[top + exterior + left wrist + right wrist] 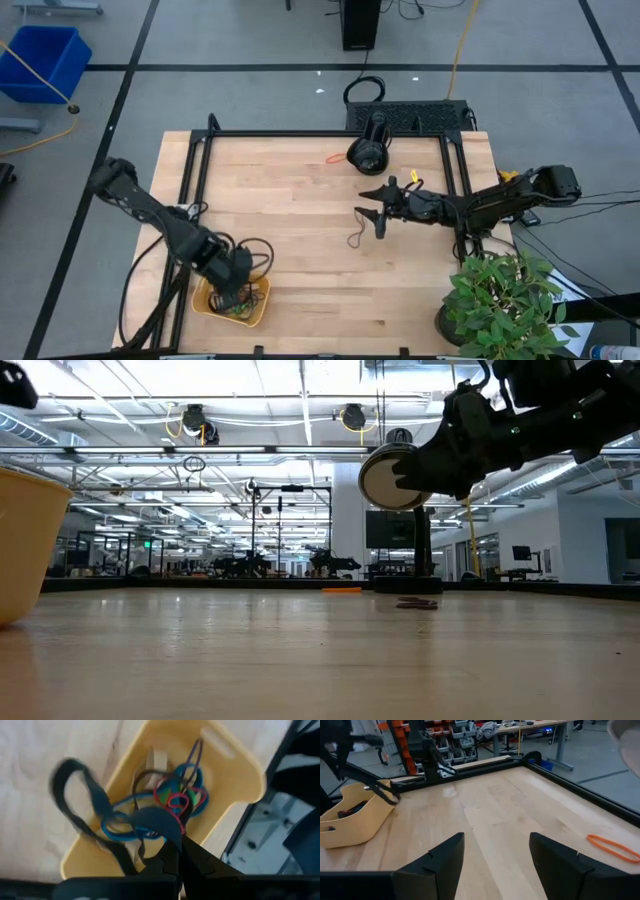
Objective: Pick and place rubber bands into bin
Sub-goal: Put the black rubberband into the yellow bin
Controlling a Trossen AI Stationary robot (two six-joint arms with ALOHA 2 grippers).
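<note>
My left pincer [175, 842] hung clamped together over bin [235, 765] at worktop [300, 200] near corner, black band draped on it; bin held tangled rubber bands [172, 795]. My right pincer [495, 855] hung part open, empty, above mid-worktop; orange band [612, 847] lay nearby.

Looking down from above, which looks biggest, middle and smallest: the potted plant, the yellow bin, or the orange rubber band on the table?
1. Potted plant, clearly the largest.
2. Yellow bin, middle, partly hidden by the left claw.
3. Orange rubber band, a tiny sliver.
</note>
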